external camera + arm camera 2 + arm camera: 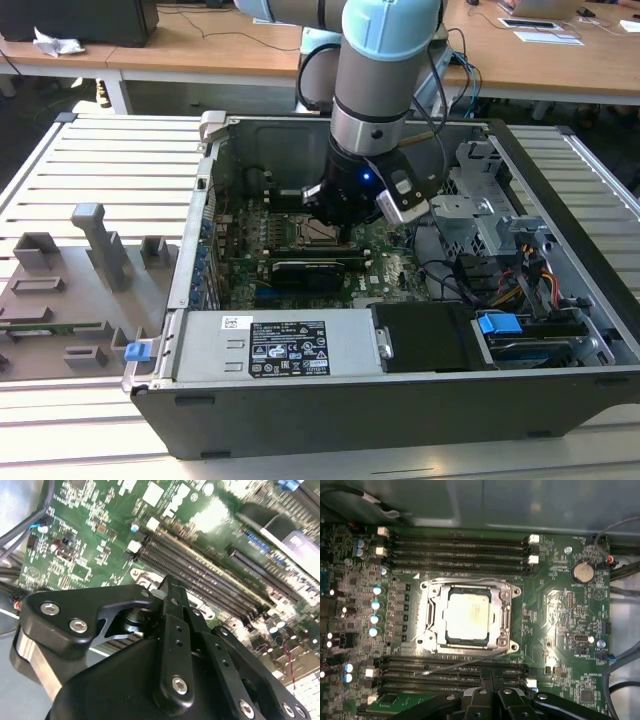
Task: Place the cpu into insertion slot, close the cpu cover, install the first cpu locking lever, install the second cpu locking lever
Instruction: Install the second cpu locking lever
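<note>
Cpu (pixel 468 615) sits in the insertion slot (pixel 507 616) mid-motherboard (pixel 555 605), framed by the lowered cpu cover (pixel 470 586); closed, empty gripper (pixel 492 692) hovers beside 1 loose lever (pixel 465 662).
</note>
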{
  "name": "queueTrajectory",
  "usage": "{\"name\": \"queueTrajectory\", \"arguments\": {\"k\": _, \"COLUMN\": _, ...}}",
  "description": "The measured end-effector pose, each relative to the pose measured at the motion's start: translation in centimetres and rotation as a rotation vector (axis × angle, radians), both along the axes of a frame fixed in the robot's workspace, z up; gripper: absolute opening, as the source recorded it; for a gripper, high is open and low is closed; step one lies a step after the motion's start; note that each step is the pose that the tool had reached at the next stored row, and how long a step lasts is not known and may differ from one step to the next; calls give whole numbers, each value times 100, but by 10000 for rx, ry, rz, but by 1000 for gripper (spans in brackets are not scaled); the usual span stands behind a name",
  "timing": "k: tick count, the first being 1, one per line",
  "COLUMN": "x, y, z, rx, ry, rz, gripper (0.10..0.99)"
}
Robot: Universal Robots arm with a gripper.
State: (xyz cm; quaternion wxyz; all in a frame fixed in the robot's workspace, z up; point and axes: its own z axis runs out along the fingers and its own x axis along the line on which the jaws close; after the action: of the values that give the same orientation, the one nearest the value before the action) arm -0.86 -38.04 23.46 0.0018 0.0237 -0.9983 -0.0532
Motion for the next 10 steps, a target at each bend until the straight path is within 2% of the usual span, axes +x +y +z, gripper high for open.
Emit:
{"name": "queueTrajectory", "arguments": {"k": 1, "x": -3, "y": 0, "z": -4, "rx": 207, "ry": 0, "rz": -2, "gripper": 106}}
{"name": "queueTrajectory", "arguments": {"k": 3, "x": -12, "y": 0, "z": -17, "rx": 333, "ry": 0, "rz": -2, "gripper": 106}}
{"name": "queueTrajectory", "arguments": {"k": 8, "x": -122, "y": 0, "z": -91, "rx": 401, "ry": -1, "rz": -1, "gripper": 106}}
{"name": "queueTrajectory", "arguments": {"k": 10, "x": -229, "y": 0, "z": -130, "rx": 442, "ry": 0, "rz": -2, "gripper": 106}}
